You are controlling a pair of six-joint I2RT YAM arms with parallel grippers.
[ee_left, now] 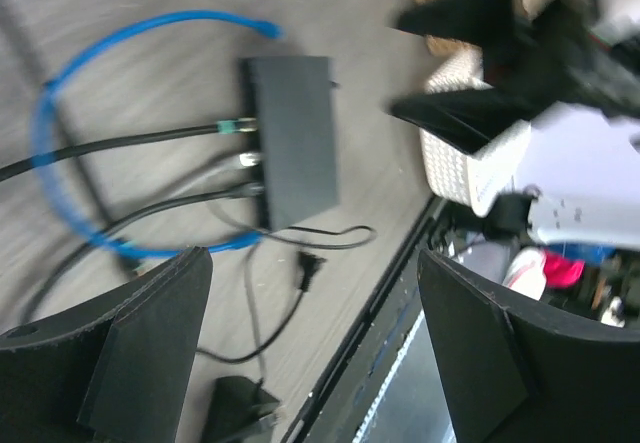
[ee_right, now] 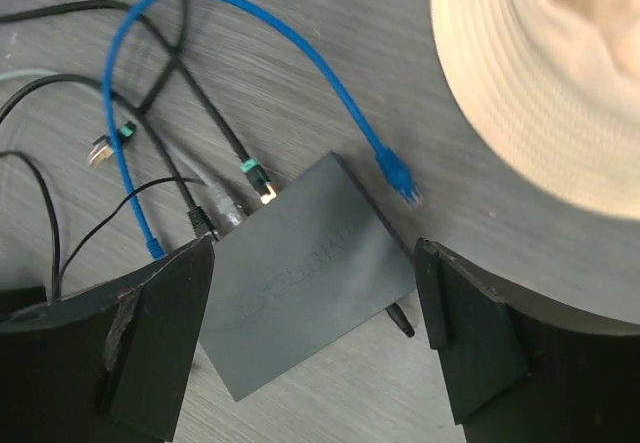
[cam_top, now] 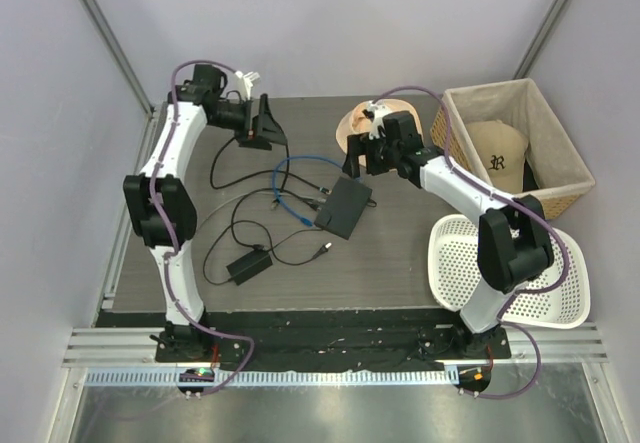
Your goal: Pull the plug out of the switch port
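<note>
The flat black switch [cam_top: 345, 208] lies mid-table, also in the right wrist view [ee_right: 300, 283] and the left wrist view [ee_left: 295, 138]. Black and grey cables sit in the ports [ee_right: 235, 201] along its edge. The bright-blue cable [ee_right: 250, 23] loops behind it. One blue plug [ee_right: 400, 181] lies loose by the far corner. The other blue plug [ee_right: 152, 246] sits in the port at the near end of the port edge. My right gripper [ee_right: 315, 248] is open and empty, straddling above the switch [cam_top: 360, 158]. My left gripper [ee_left: 315, 263] is open and empty, raised at the back left [cam_top: 262, 128].
A black adapter brick [cam_top: 248, 265] and its thin lead lie front left. A cream hat [cam_top: 365, 123] sits behind the switch. A wicker basket [cam_top: 555, 193] with a cap stands back right. A white perforated basket [cam_top: 510, 268] sits front right.
</note>
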